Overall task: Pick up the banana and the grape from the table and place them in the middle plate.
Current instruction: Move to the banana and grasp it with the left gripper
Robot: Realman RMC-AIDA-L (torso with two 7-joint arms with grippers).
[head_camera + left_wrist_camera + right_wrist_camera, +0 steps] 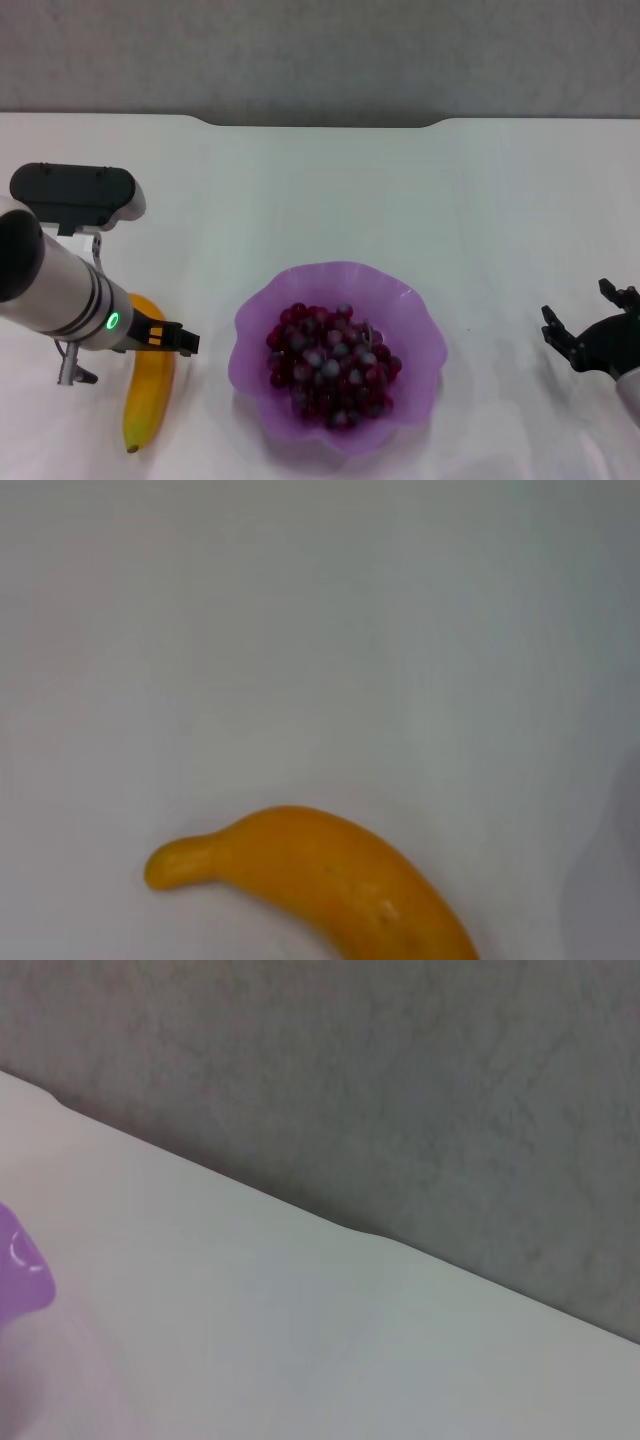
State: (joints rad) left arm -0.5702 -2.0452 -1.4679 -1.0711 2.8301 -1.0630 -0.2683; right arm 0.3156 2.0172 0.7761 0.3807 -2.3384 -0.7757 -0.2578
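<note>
The yellow-orange banana [150,392] lies on the white table [400,180] at the front left, just left of the light-purple scalloped plate [415,335]. The bunch of dark red-purple grapes [332,367] lies inside the plate. My left gripper [165,338] hangs right over the banana's far end and hides that end. The left wrist view shows the banana [330,880] close below, lying on the table. My right gripper [585,318] is open and empty, low at the front right, well clear of the plate. A bit of the plate's rim [20,1265] shows in the right wrist view.
The table's far edge has a notch [320,122] with a grey wall behind it. Bare white tabletop lies beyond the plate and between the plate and my right gripper.
</note>
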